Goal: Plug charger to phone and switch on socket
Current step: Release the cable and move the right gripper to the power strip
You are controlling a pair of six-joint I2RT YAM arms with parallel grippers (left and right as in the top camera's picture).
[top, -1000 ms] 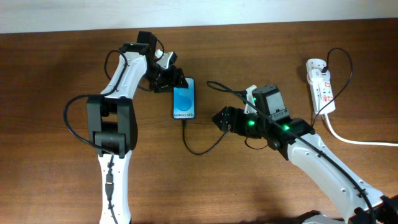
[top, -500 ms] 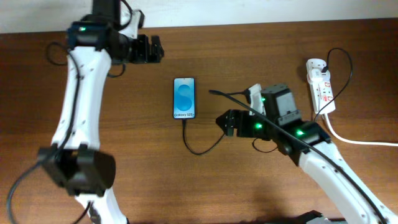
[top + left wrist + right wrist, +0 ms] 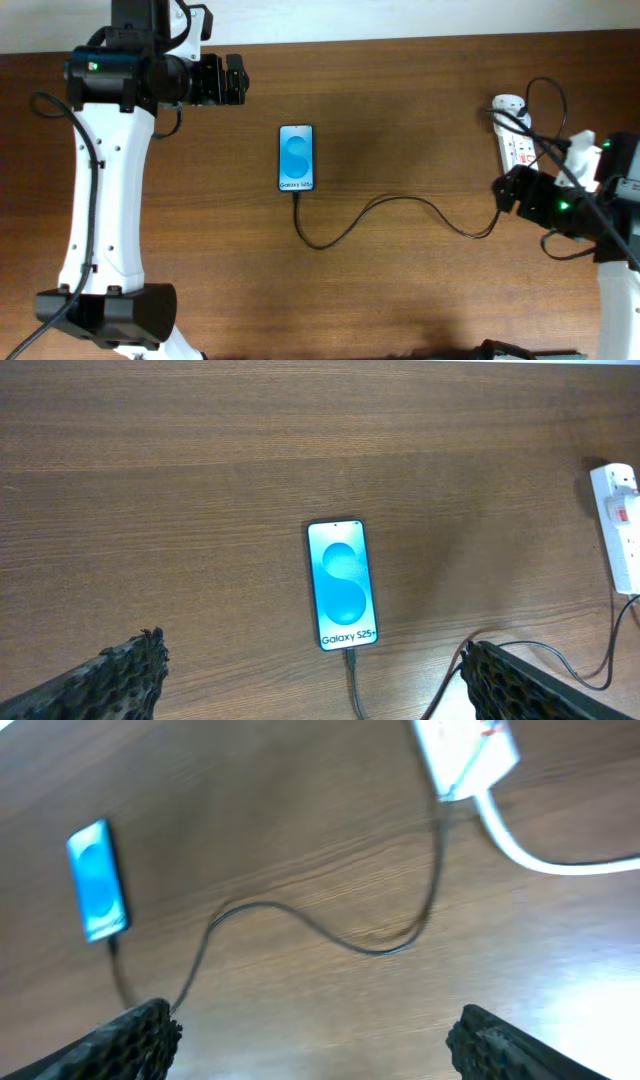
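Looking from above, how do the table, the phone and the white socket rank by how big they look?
1. Table: by far the largest, filling most of the view.
2. Socket and phone: nearly alike. The socket seems slightly longer, but they are too close to rank firmly.

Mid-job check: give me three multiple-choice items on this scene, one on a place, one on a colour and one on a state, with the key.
1. In the overhead view, where does the socket lie from the phone?
A. on its left in the picture
B. on its right in the picture
C. on top of it

2. The phone's screen is:
A. blue
B. red
C. green

3. The charger, at its phone end, is:
A. lying apart from the phone
B. coiled on the socket
C. meeting the phone's bottom edge

Key: 1 B, the socket sits near the picture's right edge. 2 A, the screen shows blue in every view. 3 C, the left wrist view shows the cable running into the bottom edge.
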